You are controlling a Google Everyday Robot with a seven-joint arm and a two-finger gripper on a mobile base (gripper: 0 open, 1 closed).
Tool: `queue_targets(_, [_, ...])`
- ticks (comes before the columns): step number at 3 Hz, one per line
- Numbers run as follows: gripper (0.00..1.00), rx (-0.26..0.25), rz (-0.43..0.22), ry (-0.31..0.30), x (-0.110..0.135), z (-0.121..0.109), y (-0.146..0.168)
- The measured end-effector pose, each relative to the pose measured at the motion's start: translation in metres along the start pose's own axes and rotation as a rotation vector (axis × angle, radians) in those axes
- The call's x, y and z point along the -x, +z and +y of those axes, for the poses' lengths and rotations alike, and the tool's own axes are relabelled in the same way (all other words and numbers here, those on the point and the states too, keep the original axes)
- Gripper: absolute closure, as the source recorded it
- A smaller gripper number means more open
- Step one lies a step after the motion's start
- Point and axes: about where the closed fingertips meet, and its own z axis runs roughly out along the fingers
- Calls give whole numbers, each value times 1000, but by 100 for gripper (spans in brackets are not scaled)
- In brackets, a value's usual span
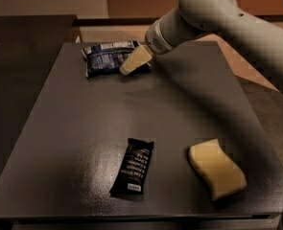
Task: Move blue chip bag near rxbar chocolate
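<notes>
Nearest me, close to the front edge of the dark table [74, 143], the rxbar chocolate [134, 167] lies flat and a little askew, its white label end toward that edge. To its right, apart from it, a pale yellow sponge [217, 169] sits by the front right corner, near both the front and the right edges. Beyond these two a wide stretch of dark tabletop runs across the middle, from the left edge to the right, between the bar and the far things. At the far side, toward the left corner and just short of the back edge, the blue chip bag [105, 59] lies flat, its long side running roughly along that edge, well apart from the bar. The gripper [127, 69] is at the bag's right end, pointing down and to the left, its tip over the bag's near right corner. It is open; whether it is touching the bag, I cannot tell. The pale arm [218, 13] comes in from the upper right and slopes down leftward over the far right of the table.
</notes>
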Motion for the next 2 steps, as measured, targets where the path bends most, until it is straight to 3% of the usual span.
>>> queue_targets(2, [0, 54, 20, 39, 4, -3, 51])
